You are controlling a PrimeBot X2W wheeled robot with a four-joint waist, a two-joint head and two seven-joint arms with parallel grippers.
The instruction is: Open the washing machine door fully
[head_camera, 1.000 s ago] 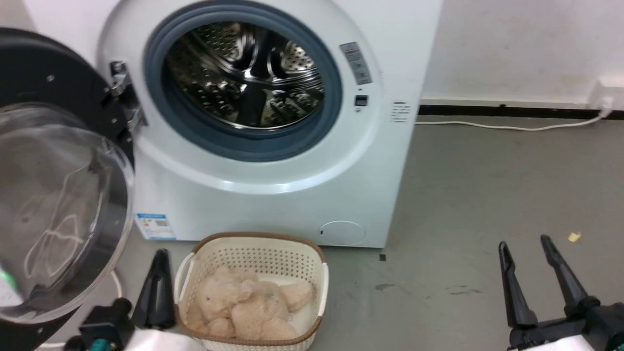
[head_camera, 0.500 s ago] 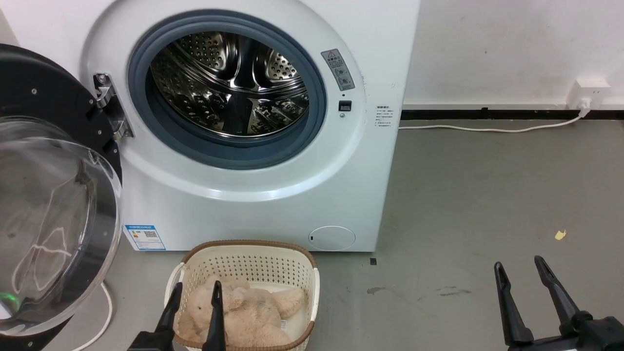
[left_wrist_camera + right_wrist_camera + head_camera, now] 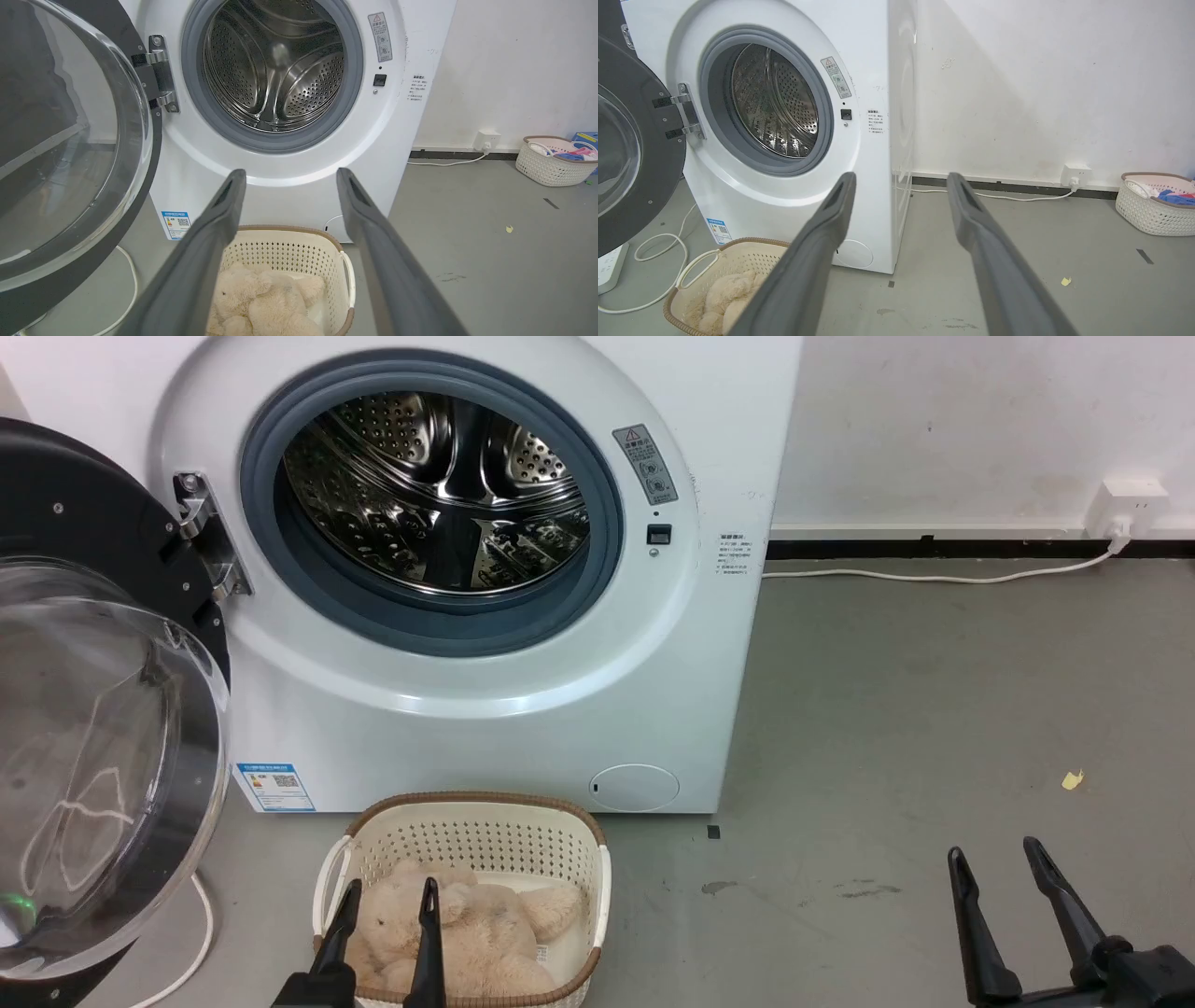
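Room: grey concrete floor (image 3: 887, 709) running back to a white wall with a dark skirting strip; a white cable lies along the foot of the wall to a socket at the far right.
Washing machine door (image 3: 84, 756): at the left edge of the head view, swung well out from the cabinet on its metal hinge (image 3: 201, 537), glossy black ring and bulging glass bowl facing the camera. No gripper touches it.
Washing machine (image 3: 523, 728): white front-loader standing on the floor against the wall; grey gasket and steel drum (image 3: 439, 495) are fully exposed, and a blue label sits at the front's lower left corner.
Basket (image 3: 467, 821): cream, brown-rimmed, on the floor just in front of the machine, holding a beige plush toy (image 3: 485, 929).
Left gripper (image 3: 389, 893): low at the bottom edge, over the basket's near rim, fingers apart and holding nothing; the left wrist view looks between them at the drum.
Right gripper (image 3: 996, 852): at the lower right corner, over bare floor well apart from the machine, fingers apart and empty.
Step in hand: the door looks open wide, so the opening stroke seems done and both arms sit clear of it.
Next move: both empty grippers close where they are; if the door is not at its hinge limit, the left gripper is the nearer one to nudge the ring's free edge further outward, keeping clear of the basket.
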